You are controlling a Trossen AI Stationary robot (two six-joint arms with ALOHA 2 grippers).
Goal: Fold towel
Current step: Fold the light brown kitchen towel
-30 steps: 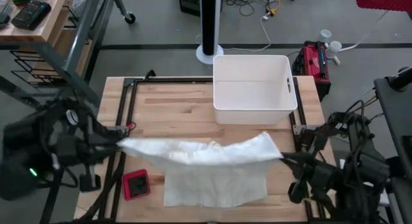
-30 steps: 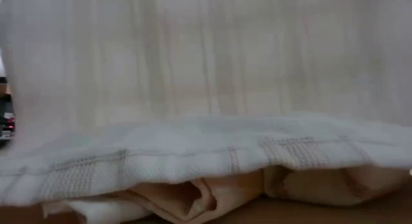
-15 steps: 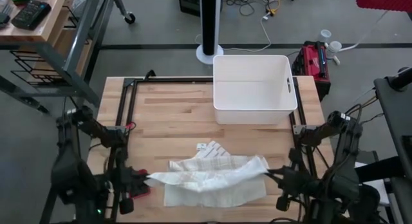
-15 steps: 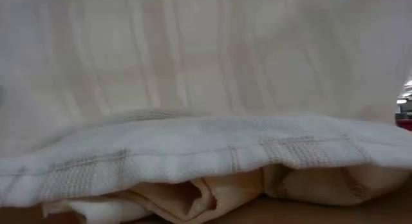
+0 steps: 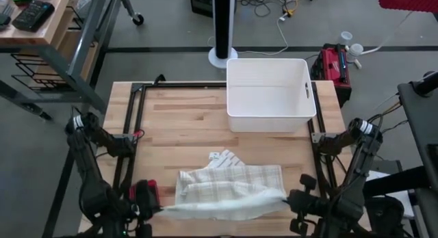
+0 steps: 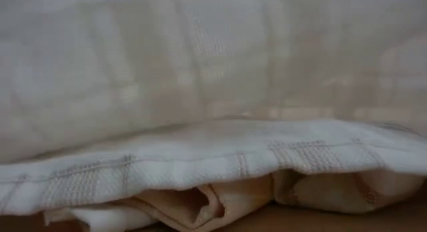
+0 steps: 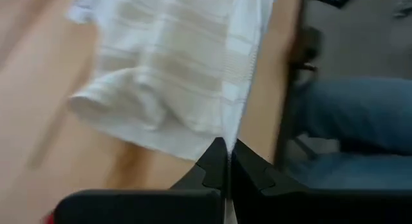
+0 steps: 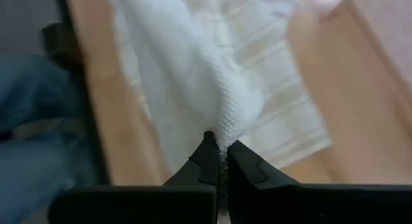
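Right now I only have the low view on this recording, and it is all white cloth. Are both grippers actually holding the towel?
Observer: Yes. The left gripper is shut on a towel corner.
Operator: And the right?
Observer: The right gripper is shut on the other corner; the edge stretches between them along the table's near side.
Operator: Anything else on the table?
Observer: A white bin stands at the far side, empty.

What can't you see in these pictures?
- Low view: the white checked cloth towel fills the picture, hiding both arms and the room.
- High view: the small red square thing is partly hidden by the left arm.
- High view: the tiny white tag is too small to read.
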